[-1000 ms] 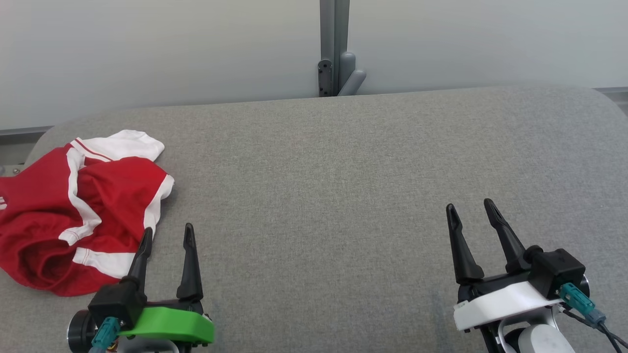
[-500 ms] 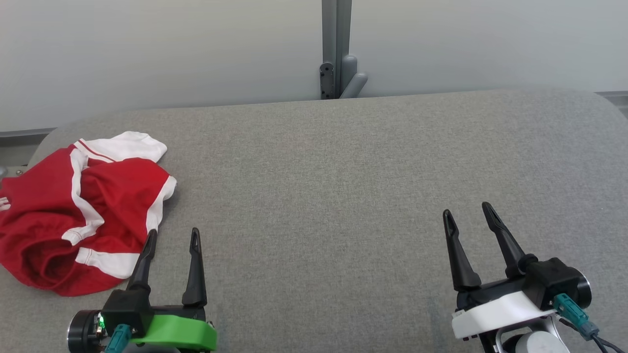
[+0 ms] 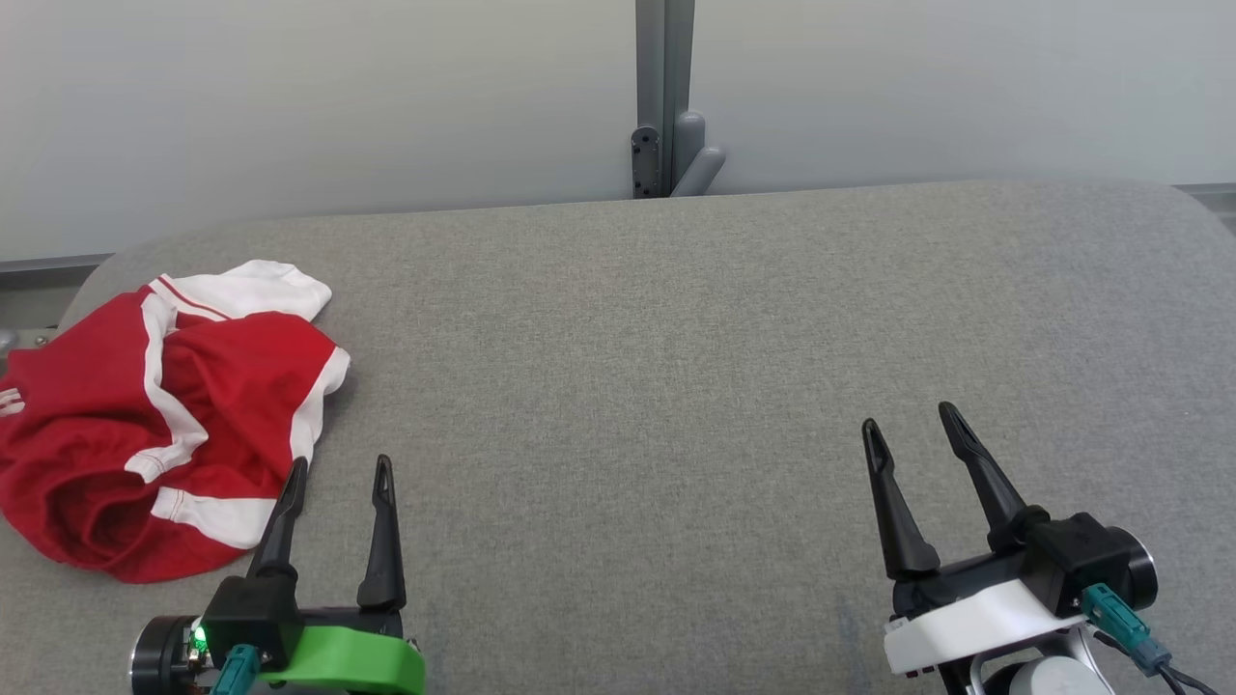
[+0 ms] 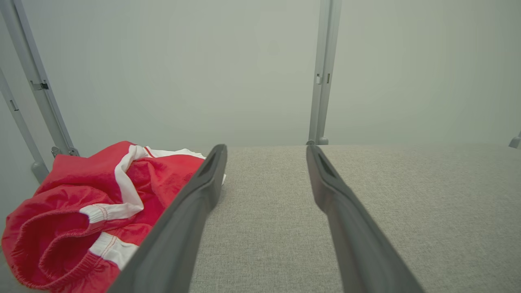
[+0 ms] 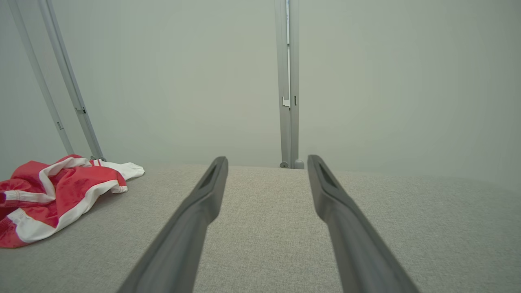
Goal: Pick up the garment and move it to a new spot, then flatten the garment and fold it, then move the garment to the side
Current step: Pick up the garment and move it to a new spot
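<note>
Where left wrist looks, garment [image 4: 73, 191] gapes

This is a bare test booth, more lab than home. Plain pale panels [image 3: 290, 97] stand at the far side, joined by a grey metal post [image 3: 664, 87] with a bolted bracket [image 3: 644, 159]. In front is a wide round-cornered table [image 3: 676, 338] covered in grey cloth.
</note>
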Motion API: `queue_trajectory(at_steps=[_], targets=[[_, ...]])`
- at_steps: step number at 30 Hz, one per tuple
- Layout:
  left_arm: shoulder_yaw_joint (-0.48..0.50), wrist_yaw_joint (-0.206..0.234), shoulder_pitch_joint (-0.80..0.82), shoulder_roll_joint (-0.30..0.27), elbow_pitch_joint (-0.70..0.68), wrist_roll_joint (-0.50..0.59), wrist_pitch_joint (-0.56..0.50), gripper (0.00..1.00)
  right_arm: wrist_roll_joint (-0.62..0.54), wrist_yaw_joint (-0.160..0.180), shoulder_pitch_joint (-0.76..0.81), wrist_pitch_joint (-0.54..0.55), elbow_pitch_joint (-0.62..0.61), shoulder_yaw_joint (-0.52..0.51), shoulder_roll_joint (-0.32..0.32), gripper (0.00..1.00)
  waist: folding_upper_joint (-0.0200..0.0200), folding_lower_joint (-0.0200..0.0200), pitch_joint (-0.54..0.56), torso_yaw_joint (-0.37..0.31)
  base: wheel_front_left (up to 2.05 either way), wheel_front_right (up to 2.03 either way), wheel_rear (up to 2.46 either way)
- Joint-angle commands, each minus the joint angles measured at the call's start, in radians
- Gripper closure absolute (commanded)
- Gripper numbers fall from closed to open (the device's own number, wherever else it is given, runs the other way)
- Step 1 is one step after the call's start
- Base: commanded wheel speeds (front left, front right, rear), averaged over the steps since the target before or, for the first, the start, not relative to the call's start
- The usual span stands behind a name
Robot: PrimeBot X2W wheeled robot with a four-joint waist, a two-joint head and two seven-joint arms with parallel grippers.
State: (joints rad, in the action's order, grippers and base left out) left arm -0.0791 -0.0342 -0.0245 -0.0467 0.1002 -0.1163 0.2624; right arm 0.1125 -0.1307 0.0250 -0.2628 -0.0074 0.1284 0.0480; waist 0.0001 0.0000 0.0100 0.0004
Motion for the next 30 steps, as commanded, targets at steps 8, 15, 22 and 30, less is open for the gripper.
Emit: queue_trajectory(at_steps=[8,15,22,30], targets=[[0.0,0.013,-0.003,-0.007,-0.001,-0.008,0.003,0.0,-0.003,0.0,0.018,-0.004,-0.002,0.003,0.004,0.0,-0.0001,0.0,-0.003,0.032,0.0,0.0,0.0],[0.0,0.025,-0.011,-0.007,-0.002,-0.017,0.003,0.0,-0.009,0.0,0.027,-0.003,0.001,0.01,0.004,0.0,-0.0001,0.0,-0.005,0.129,0.0,0.0,0.0],[0.012,0.033,-0.029,-0.006,-0.005,-0.015,0.003,0.0,-0.002,0.0,0.028,-0.003,0.005,0.019,0.004,0.0,-0.0001,0.0,0.0,0.235,0.0,0.0,0.0],[0.02,0.043,-0.04,-0.006,-0.01,-0.021,0.003,0.0,-0.01,0.0,0.038,-0.004,0.007,0.018,0.004,0.0,-0.0001,0.0,0.004,0.33,0.0,0.0,0.0]])
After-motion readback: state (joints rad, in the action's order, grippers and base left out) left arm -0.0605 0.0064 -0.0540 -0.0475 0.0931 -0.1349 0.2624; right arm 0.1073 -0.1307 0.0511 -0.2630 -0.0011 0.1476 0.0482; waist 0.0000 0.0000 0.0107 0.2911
